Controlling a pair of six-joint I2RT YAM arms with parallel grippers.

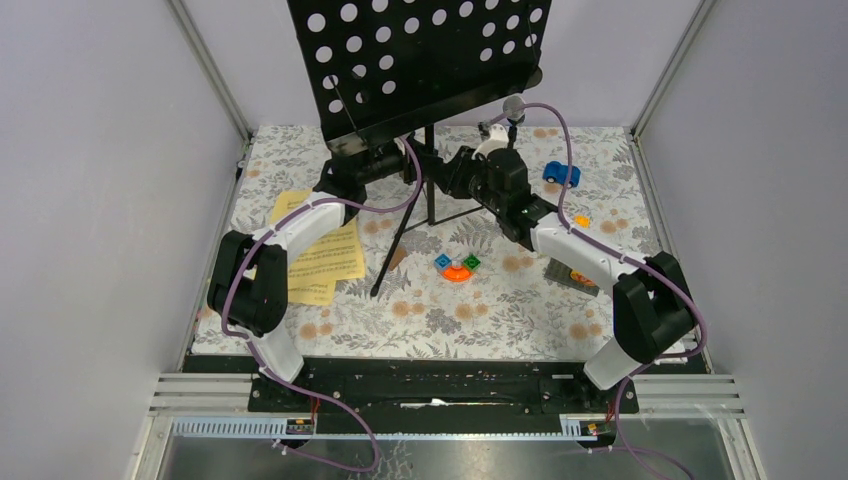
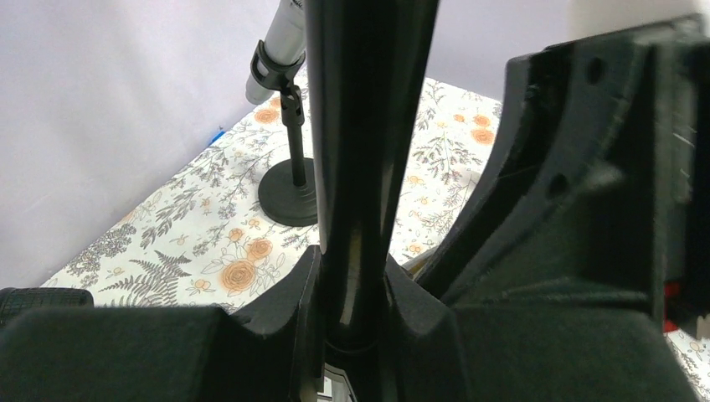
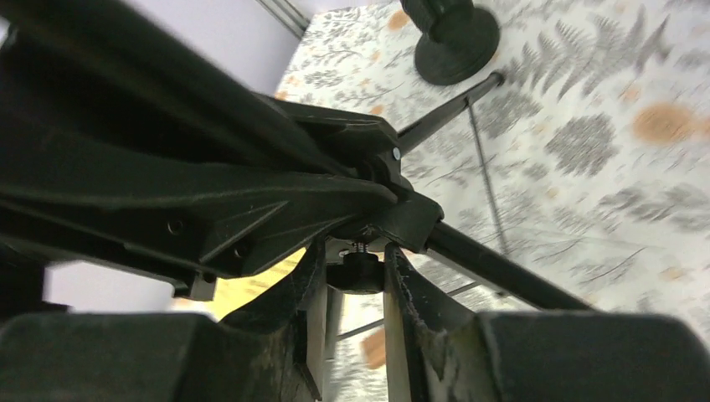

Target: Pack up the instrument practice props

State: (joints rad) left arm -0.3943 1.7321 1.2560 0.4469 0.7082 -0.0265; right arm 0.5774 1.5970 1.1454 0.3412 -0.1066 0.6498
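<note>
The black perforated music rack (image 1: 420, 55) stands on tripod legs at the back centre of the table. My left gripper (image 1: 412, 160) is shut on its upright pole (image 2: 368, 151); in the left wrist view the pole fills the gap between the jaws of the left gripper (image 2: 356, 264). My right gripper (image 1: 457, 172) comes at the pole from the right. In its wrist view the right gripper (image 3: 356, 261) is shut on a small black knob (image 3: 358, 275) under the rack's joint. Yellow sheet-music pages (image 1: 325, 255) lie at the left. A silver microphone (image 2: 280, 42) sits in a round-based holder (image 2: 289, 194).
A blue toy car (image 1: 561, 173) sits at the back right. An orange curved block (image 1: 456, 268) lies mid-table, and a grey plate (image 1: 572, 277) by the right arm. The microphone holder's black round base (image 3: 456, 38) stands beyond a tripod leg (image 3: 448, 113). Walls enclose three sides.
</note>
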